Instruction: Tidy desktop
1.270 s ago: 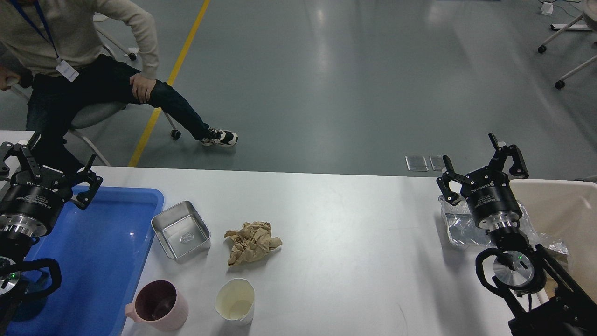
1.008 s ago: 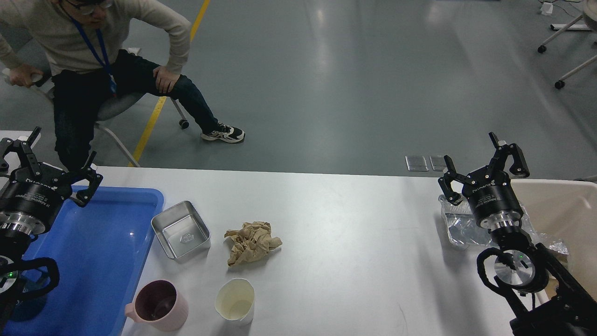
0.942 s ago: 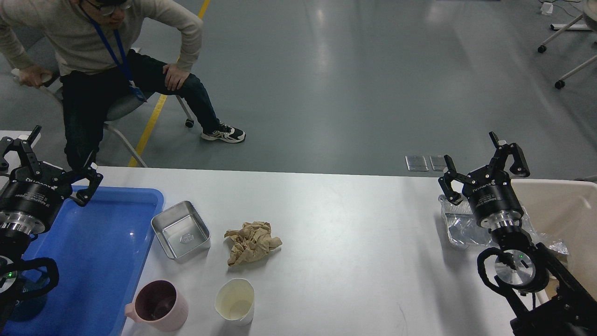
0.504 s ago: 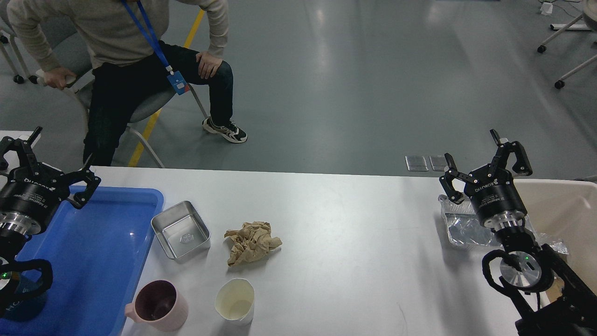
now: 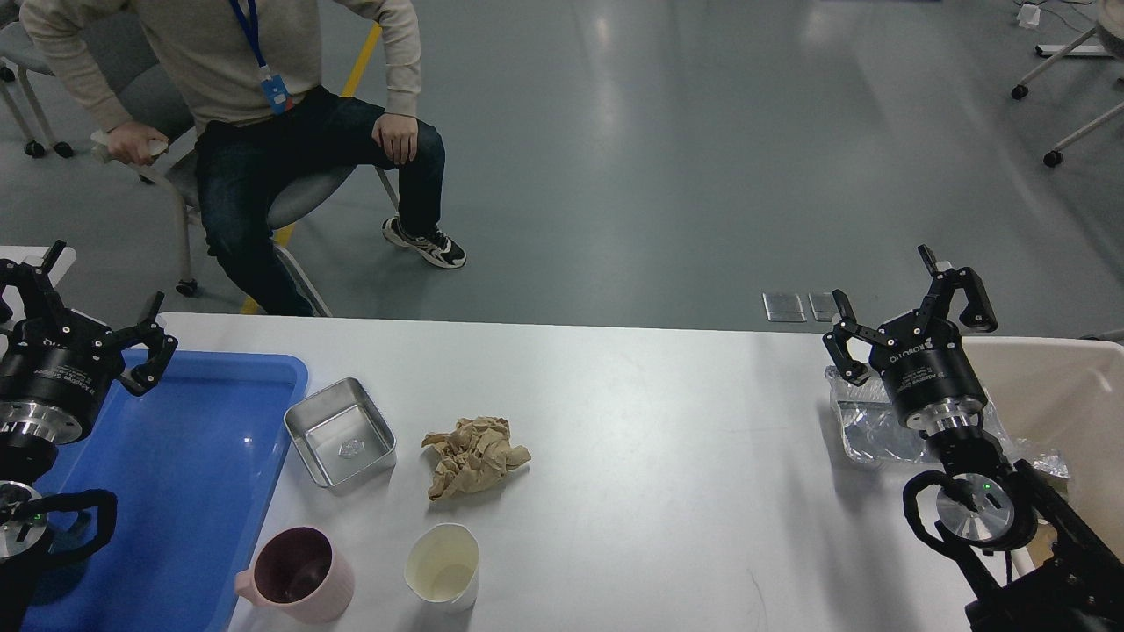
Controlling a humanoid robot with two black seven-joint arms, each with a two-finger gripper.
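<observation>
The white-grey desktop point(image 5: 659, 439) spans the view. On it lie a square metal dish point(image 5: 341, 432), a crumpled brown paper point(image 5: 472, 455), a pink mug point(image 5: 299, 575) and a cream cup point(image 5: 443, 566). A crinkled clear plastic tray point(image 5: 865, 430) lies at the right. My left gripper point(image 5: 83, 303) is open and empty above the far left end of the blue tray point(image 5: 184, 491). My right gripper point(image 5: 904, 303) is open and empty above the clear plastic tray.
A beige bin point(image 5: 1067, 412) stands at the right edge of the desktop. A person point(image 5: 255, 96) sits on a chair beyond the far left edge. Grey floor lies behind the table.
</observation>
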